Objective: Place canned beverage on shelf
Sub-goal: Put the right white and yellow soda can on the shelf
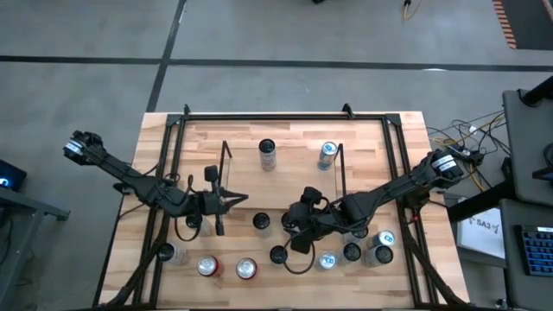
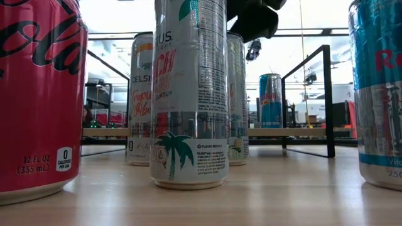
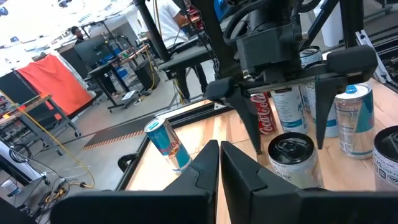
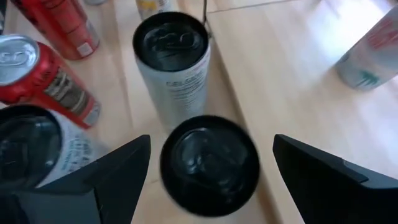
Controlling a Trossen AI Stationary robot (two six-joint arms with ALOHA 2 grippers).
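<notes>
My right gripper (image 4: 210, 168) (image 1: 294, 231) hangs open above a black-topped can (image 4: 210, 163) (image 3: 292, 155) that stands on the table. One finger is on each side of the can, with a gap at both sides. A second black-topped white can (image 4: 173, 62) stands just beyond it. The shelf (image 1: 226, 164) sits at the table's far middle, with a dark-topped can (image 1: 267, 154) and a blue can (image 1: 327, 154) (image 3: 169, 144) standing on its wood base. My left gripper (image 1: 235, 200) (image 3: 219, 165) waits shut and empty, left of the right one.
Two red cans (image 1: 246, 269) (image 1: 207, 265) and several silver and blue cans (image 1: 327, 260) stand along the table's near side. In the low view cans (image 2: 188, 94) crowd the front. The shelf's wire end frame (image 2: 326, 94) stands behind them. A black tubular frame (image 1: 285, 117) borders the table.
</notes>
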